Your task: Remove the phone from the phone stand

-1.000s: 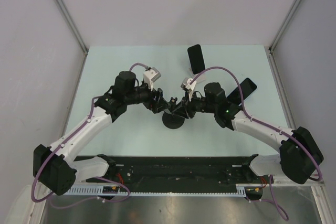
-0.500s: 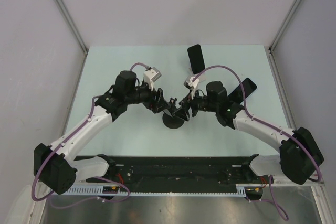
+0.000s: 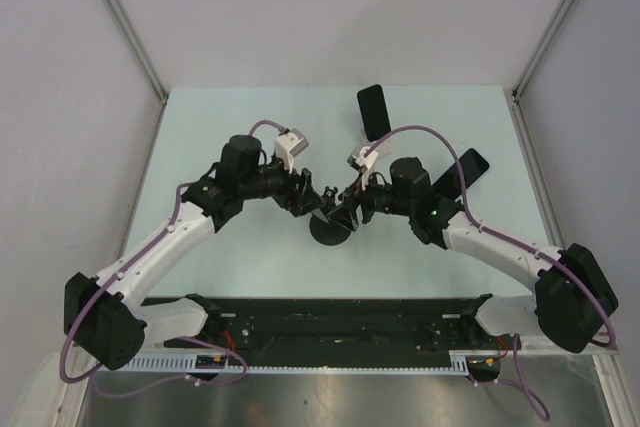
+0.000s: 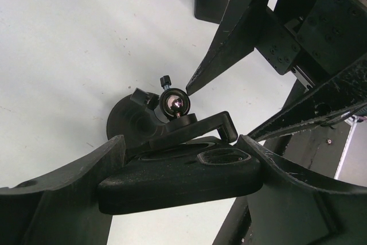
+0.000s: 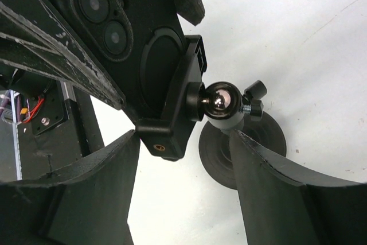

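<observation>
Above the table (image 3: 200, 127), arms meet | left pincer (image 4: 180, 159) grips phone (image 4: 172, 183) | right pincer (image 5: 183, 142) spread astride phone stand (image 5: 219, 100)

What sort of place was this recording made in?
Probably a robotics lab test cell: a pale table boxed in by plain white walls, two arms bolted along its near edge, and a phone on a phone stand as the prop.

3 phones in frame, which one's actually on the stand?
The centre phone, seated in the phone stand. The far phone and the right-hand phone both sit propped up on stands of their own.
</observation>
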You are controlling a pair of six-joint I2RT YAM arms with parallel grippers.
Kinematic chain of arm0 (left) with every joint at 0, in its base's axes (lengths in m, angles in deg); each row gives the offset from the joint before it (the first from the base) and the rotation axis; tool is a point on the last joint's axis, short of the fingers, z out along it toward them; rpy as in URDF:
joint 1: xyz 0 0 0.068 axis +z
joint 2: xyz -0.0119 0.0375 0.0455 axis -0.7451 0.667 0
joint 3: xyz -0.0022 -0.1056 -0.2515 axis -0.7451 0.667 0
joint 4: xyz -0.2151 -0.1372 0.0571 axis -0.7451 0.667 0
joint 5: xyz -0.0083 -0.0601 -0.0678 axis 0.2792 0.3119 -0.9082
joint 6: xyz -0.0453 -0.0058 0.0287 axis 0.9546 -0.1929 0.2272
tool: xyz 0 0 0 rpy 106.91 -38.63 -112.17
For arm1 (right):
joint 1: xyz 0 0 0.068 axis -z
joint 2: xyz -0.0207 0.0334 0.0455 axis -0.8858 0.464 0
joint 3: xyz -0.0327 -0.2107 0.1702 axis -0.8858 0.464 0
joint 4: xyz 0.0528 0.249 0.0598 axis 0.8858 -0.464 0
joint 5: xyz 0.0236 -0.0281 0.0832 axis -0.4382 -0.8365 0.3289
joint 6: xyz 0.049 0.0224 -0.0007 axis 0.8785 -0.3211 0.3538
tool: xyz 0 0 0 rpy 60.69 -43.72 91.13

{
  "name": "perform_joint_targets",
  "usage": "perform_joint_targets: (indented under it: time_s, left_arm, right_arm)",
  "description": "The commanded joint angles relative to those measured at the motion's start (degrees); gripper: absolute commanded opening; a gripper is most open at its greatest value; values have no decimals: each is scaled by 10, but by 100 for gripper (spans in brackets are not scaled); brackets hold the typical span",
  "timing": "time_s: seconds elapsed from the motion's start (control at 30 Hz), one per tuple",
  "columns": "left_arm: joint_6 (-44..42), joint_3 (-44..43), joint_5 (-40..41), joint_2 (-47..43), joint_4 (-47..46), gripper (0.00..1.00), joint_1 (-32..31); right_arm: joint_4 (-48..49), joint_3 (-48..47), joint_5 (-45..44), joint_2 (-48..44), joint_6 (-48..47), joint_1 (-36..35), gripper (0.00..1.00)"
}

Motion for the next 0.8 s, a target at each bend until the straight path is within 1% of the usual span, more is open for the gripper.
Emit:
perform_joint_targets:
  time_s: [0.0,0.13,0.23,0.27,0.33,0.37,0.4,0.43,0.57,0.77]
  left_arm:
    - [-3,-24,-32,-2,-22,0,-11]
    - [-5,-24,-43,0,-22,0,-14]
    - [-12,-23,-46,-4,-22,0,-13]
    - [-17,-23,-44,-6,-21,0,-13]
    - [-23,-20,-44,-9,-21,0,-11]
    - [-28,-20,-49,-12,-20,0,-10]
    - [-30,-20,-54,-13,-20,0,-8]
    - [-30,-20,-64,-12,-21,0,-5]
    - [-47,-22,-92,-6,-17,0,5]
    - [-60,-24,-136,-1,-12,0,6]
  right_arm:
    - [48,-11,-26,-4,6,-11,68]
    - [56,-12,-35,1,6,-11,67]
    - [51,-11,-28,2,3,-4,48]
    - [49,-12,-25,0,1,-1,33]
    - [35,-12,-15,-4,-4,8,19]
    - [30,-11,-11,-7,-8,11,7]
    - [19,-11,-1,-13,-12,14,3]
    - [13,-11,4,-16,-15,18,0]
    - [-11,-11,35,-26,-21,42,0]
    - [-24,-11,42,-29,-20,58,0]
